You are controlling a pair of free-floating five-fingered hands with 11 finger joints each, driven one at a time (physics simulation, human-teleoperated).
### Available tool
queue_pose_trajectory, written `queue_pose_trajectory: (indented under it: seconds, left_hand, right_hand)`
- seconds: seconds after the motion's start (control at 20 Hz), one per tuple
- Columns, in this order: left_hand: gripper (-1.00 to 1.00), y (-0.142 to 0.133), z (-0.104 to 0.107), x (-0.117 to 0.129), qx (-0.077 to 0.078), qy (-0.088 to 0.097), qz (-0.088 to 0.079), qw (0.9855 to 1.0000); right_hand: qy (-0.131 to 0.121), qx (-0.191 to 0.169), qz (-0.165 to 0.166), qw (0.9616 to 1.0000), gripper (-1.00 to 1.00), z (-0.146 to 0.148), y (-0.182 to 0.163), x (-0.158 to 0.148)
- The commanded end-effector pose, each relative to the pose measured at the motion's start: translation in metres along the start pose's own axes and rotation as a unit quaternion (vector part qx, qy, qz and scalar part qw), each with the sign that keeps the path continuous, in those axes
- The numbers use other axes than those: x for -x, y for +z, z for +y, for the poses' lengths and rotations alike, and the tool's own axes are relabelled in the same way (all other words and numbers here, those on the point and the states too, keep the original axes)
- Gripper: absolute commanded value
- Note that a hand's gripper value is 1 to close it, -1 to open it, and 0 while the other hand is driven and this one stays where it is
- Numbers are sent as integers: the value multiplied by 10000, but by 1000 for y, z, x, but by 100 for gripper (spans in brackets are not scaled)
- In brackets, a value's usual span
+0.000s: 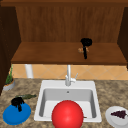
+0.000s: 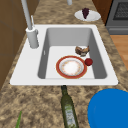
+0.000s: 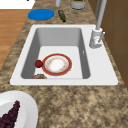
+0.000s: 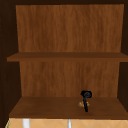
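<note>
Front view: a small brown food item (image 1: 81,50) lies on the lowest cabinet shelf (image 1: 50,53), the right hand (image 1: 85,44) just beside it, fingers pointing down, whether touching I cannot tell. It looks mid-placement, calling for a clean lift away. The left hand (image 1: 17,102) hovers, curled and holding nothing, over the blue plate (image 1: 15,115).

There are two hands (image 1: 18,102) (image 1: 86,42), three plates (image 1: 16,114) (image 2: 71,67) (image 1: 116,117), one bottle (image 2: 68,108), one red ball (image 1: 67,115), one grape bunch (image 1: 120,114), one faucet (image 1: 68,75) and one potted plant (image 1: 9,81).
</note>
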Motion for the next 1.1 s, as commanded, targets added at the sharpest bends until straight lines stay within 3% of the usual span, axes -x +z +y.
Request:
queue_pose_trajectory:
  seconds: [0.0, 0.85, 1.05]
  left_hand:
    - [0, 0, 0, 0, 0, 0, 0, 10000]
    - [0, 0, 0, 0, 0, 0, 0, 10000]
    - [0, 0, 0, 0, 0, 0, 0, 10000]
  right_hand:
    - [23, -25, -111, 9999, -100, 8, -33, 4]
    - [-29, -250, -70, 9997, -100, 38, -181, 28]
    - [-151, -1015, -31, 9947, -100, 23, -205, 28]
